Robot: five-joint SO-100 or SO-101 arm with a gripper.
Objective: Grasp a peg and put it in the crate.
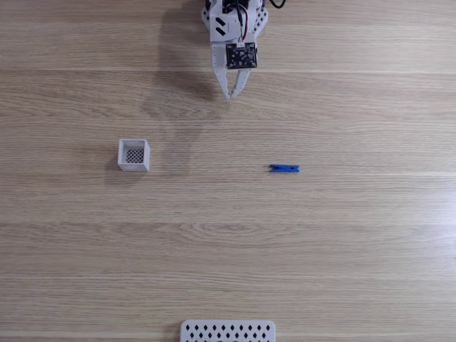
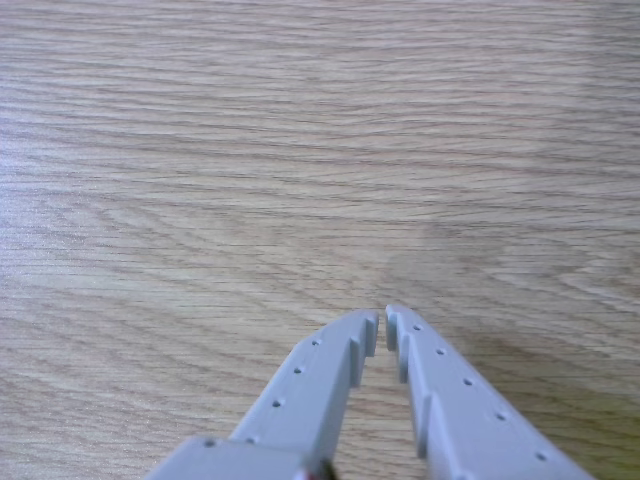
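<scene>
Grey fingers point(image 2: 300, 400) of the gripper point(image 2: 383, 322) rise from the bottom edge of the other view, tips drawn nearly together with only a thin slit between them, holding nothing, above bare wood grain; in the fixed view the gripper point(image 1: 230, 92) hangs at the table's point(image 1: 320, 249) far edge, near the middle, its tips pointing down the picture; one peg point(image 1: 284, 169) lies flat on the table well apart from it, lower in the picture and somewhat to the right, lengthwise along the grain; it is small, slim and bright blue, shaped like a clothespin; one crate point(image 1: 134, 154) stands toward the left, well apart from both peg and gripper, a small white square box, open on top, with thin walls and a dark mesh bottom; one flat white panel point(image 1: 227, 331) with diamond-shaped holes sits at the near edge, at the middle
</scene>
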